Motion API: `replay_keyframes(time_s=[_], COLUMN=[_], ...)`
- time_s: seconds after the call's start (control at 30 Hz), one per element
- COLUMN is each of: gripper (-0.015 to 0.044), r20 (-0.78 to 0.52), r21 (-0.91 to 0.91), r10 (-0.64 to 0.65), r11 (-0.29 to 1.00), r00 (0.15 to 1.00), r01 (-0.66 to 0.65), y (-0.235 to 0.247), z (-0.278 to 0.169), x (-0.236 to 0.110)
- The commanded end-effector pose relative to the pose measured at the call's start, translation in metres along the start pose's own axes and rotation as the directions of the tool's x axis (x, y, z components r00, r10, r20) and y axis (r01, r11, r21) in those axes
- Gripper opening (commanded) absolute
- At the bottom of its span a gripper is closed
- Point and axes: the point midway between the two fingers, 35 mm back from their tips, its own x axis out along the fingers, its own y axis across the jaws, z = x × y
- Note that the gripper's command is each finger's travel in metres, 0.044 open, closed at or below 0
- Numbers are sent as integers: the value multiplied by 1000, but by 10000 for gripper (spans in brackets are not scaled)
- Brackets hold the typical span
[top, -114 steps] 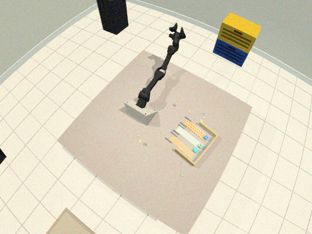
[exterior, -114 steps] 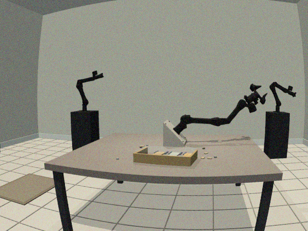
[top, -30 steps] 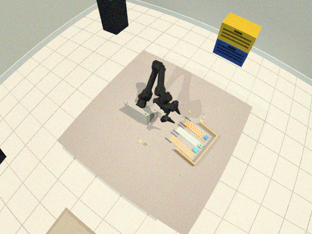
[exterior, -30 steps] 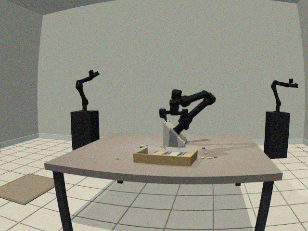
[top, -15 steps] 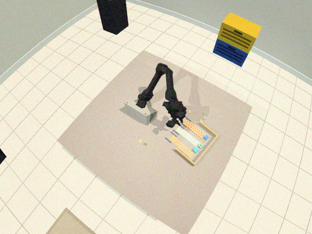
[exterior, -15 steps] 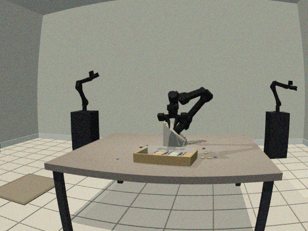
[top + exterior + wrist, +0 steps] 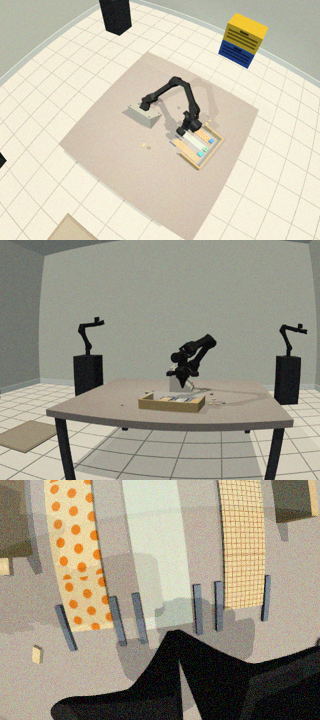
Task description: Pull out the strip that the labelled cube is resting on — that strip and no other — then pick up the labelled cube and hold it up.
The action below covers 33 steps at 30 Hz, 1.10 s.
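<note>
Wrist view: the black fingers (image 7: 184,127) (image 7: 183,384) are pressed together into one dark, tapered wedge, smooth and matte, with nothing pinched between them. Their tips point down over the counter (image 7: 116,167) (image 7: 103,400) (image 7: 20,680), whose surface is dull, pinkish and finely speckled. Just beyond the tips lies the near end of the pale mint strip (image 7: 193,140) (image 7: 181,400) (image 7: 160,555), flat, plain and long. To one side of it runs the cream strip with orange dots (image 7: 202,135) (image 7: 77,555); to the other, the tan strip with a fine reddish grid (image 7: 186,150) (image 7: 243,545). Slim slate-blue bars (image 7: 198,609), straight-edged, flank the near ends of all three.

At the strips' far ends from the fingers, the top view shows three small cubes. The green cube (image 7: 205,149) carries a dark mark on its top, too small to read, and sits on the mint strip. A plain blue cube (image 7: 211,140) sits on the dotted strip and a teal cube (image 7: 200,153) on the gridded one. Beyond them, a wood-coloured wall (image 7: 211,153) (image 7: 168,406) with squared corners borders the strips; in the exterior view it hides the cubes. Behind the fingers, the jointed black arm (image 7: 191,98) (image 7: 202,353) rises from a pale grey, wedge-shaped base (image 7: 139,116) (image 7: 176,387)
</note>
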Motion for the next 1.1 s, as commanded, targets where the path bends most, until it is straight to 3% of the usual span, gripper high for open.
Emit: replay_keyframes(time_s=[0.0, 1.07], gripper=[0, 0], r20=[-27, -27], r21=[-1, -2], r10=[-9, -8], r11=[1000, 1000], r00=[1000, 1000], r01=[9, 8], y=[1, -2], z=[0, 1], x=[-1, 49])
